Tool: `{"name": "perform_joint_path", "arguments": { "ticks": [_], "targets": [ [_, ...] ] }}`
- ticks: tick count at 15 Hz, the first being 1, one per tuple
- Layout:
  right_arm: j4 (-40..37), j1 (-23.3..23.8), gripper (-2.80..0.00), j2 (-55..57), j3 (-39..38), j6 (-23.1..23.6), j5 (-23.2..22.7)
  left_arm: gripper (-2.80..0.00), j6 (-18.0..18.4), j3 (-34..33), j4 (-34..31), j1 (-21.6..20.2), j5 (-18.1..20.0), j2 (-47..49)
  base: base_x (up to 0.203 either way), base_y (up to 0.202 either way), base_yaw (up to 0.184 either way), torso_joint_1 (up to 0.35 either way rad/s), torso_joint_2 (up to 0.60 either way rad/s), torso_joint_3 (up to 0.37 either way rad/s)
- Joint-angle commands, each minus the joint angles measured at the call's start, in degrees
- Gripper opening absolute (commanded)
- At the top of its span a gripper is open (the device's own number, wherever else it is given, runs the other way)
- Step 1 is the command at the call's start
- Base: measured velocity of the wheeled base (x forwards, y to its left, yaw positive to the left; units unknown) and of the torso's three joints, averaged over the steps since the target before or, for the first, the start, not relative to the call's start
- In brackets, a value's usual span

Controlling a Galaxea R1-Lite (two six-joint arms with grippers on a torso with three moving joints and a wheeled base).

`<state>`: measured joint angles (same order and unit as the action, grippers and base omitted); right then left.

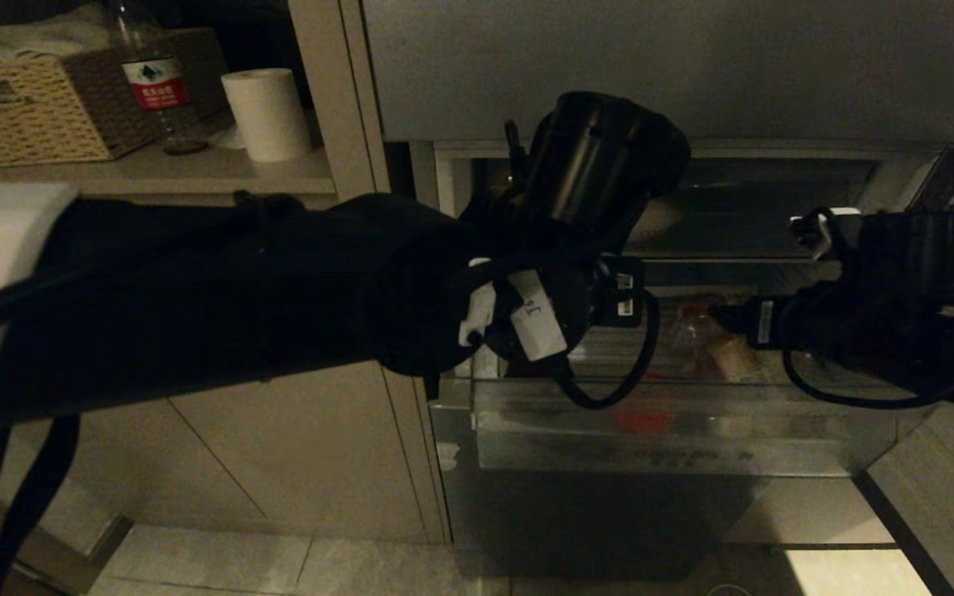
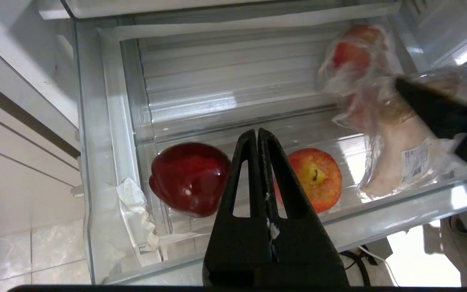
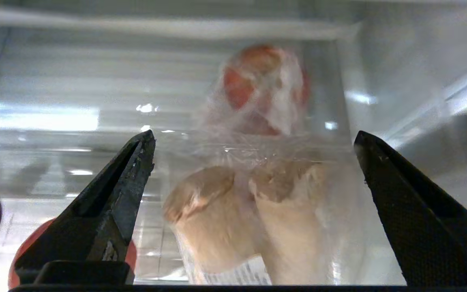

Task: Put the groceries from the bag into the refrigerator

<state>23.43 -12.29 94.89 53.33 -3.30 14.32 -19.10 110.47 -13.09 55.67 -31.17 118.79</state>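
A: Where do the groceries sit?

B: In the clear drawer [image 2: 108, 121] of the refrigerator [image 1: 676, 74], which stands pulled out below the grey steel door. A dark red apple [image 2: 189, 178] lies near the drawer's front wall, at the side next to the beige cabinets. A red-and-yellow apple [image 2: 320, 178] lies just beside it, also by the front wall, partly hidden behind the left gripper.

A: And the pale lumps?

B: A clear pack of pale beige mushrooms [image 3: 249, 219] with a white label rests at the drawer's other side, leaning toward the front wall. Behind it, deeper in the drawer, is a thin plastic wrap holding red fruit [image 3: 262, 85].

A: How does the right gripper stand?

B: The right gripper [image 3: 253, 178] is spread wide, its two black fingers on either side of the mushroom pack, with no contact that I can see. It holds nothing.

A: The left one?

B: The left gripper [image 2: 258, 136] hangs above the drawer's front wall between the two apples, fingers pressed together, empty.

A: Anything outside the fridge?

B: Left of the refrigerator, a shelf carries a wicker basket [image 1: 30, 108], a water bottle with a red label [image 1: 154, 79] and a paper roll [image 1: 266, 112].
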Motion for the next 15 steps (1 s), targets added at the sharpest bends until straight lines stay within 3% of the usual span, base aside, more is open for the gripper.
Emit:
{"name": "perform_joint_path", "arguments": {
  "ticks": [1,5,8,11,15],
  "targets": [
    [0.3,0.3,0.0,-4.2,-1.2,-0.1,0.2,-2.8,-0.1,0.0,-0.4,0.0,-0.2,-0.5,0.0,0.0,0.0,0.0,0.0,0.0],
    [0.3,0.3,0.0,-8.6,-2.7,0.0,0.1,-2.8,0.7,0.0,-0.7,0.3,-1.9,-1.6,0.0,0.0,0.0,0.0,0.0,0.0],
    [0.0,0.3,0.0,-12.0,-4.9,0.4,0.3,-2.8,2.8,0.0,-7.2,0.4,-2.6,-6.0,0.0,0.0,0.0,0.0,0.0,0.0],
    [0.0,-1.5,0.0,-15.0,-8.2,0.7,0.2,-2.8,2.3,-0.8,-16.0,0.8,-2.6,-11.4,0.0,0.0,0.0,0.0,0.0,0.0],
    [0.2,-2.8,0.0,-14.3,-8.6,0.1,-0.2,-2.8,-0.1,-6.1,-17.3,2.9,-5.6,-17.0,0.0,0.0,0.0,0.0,0.0,0.0]
  ]
}}
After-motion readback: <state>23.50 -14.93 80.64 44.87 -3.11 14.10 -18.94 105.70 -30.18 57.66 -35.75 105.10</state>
